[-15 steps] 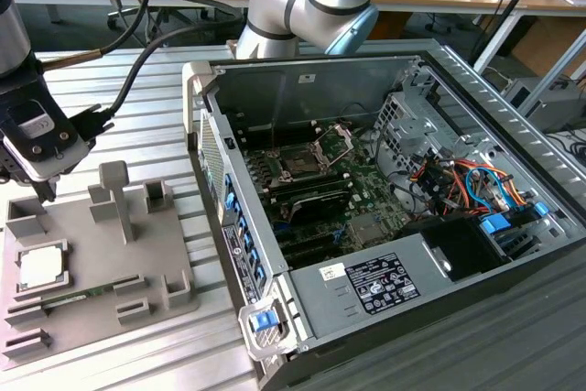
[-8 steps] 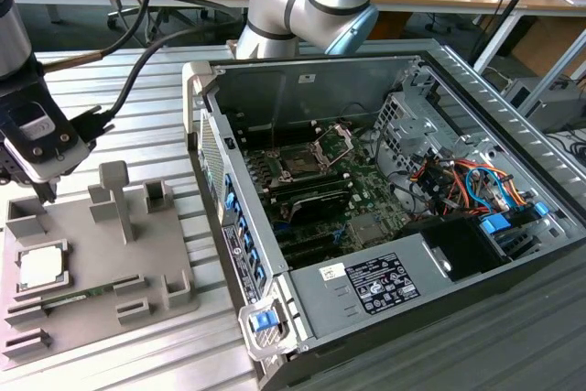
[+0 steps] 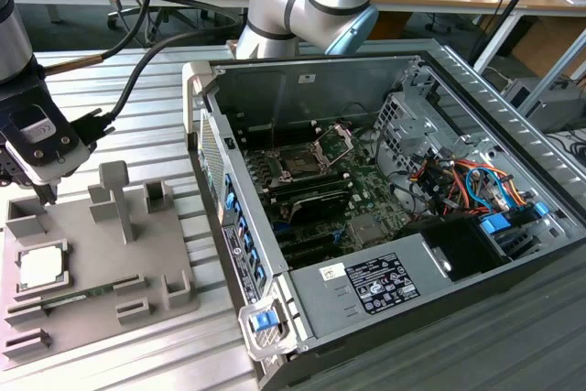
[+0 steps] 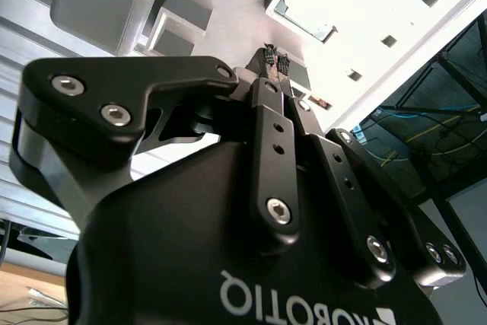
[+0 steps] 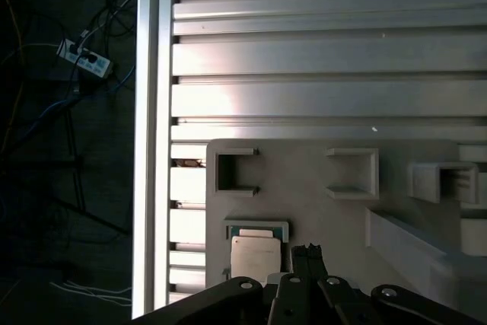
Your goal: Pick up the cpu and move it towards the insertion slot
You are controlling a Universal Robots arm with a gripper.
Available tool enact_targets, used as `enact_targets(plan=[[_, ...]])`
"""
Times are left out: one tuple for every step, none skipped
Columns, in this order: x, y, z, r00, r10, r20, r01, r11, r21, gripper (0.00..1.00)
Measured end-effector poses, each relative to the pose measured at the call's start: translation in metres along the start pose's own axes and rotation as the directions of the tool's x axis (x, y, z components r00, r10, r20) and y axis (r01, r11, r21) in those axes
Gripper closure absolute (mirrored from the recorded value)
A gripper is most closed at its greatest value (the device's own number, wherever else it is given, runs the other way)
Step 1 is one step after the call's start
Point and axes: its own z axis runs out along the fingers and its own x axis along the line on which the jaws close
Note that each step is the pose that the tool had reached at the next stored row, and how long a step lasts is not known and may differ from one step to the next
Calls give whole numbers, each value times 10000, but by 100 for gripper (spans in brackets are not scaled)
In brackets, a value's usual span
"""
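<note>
The cpu (image 3: 41, 267) has a smooth, silvery metal top. The tray (image 3: 101, 263) is matt grey plastic, the table (image 3: 156, 125) ribbed bright aluminium, the gripper (image 4: 275, 60) satin-black metal.

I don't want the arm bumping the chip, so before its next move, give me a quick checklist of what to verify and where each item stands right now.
1. The cpu lies flat in its recess of the grey tray: ok.
2. The end effector is centred over the cpu: not ok. It is off to one side of the chip, above the tray.
3. The fingers are parted for a grasp: not ok. They are together with nothing between them.
4. The retention bracket of the insertion slot is raised: ok.
5. The insertion slot is empty: ok.
</note>
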Motion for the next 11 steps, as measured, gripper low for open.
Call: enact_targets(plan=[[0,0,3,10000,0,0,0,10000,0,89],[0,0,6,10000,-1,1,1,10000,0,89],[0,-1,8,10000,-1,0,1,10000,0,89],[1,0,11,10000,0,1,0,10000,0,89],[1,0,12,10000,0,0,0,10000,0,89],[1,-1,15,10000,0,1,0,10000,0,89],[1,-1,16,10000,-1,0,1,10000,0,89],[1,-1,18,10000,0,0,0,10000,0,89],[1,-1,21,10000,0,0,0,10000,0,89],[1,-1,23,10000,0,0,0,10000,0,89],[1,-1,25,10000,0,0,0,10000,0,89]])
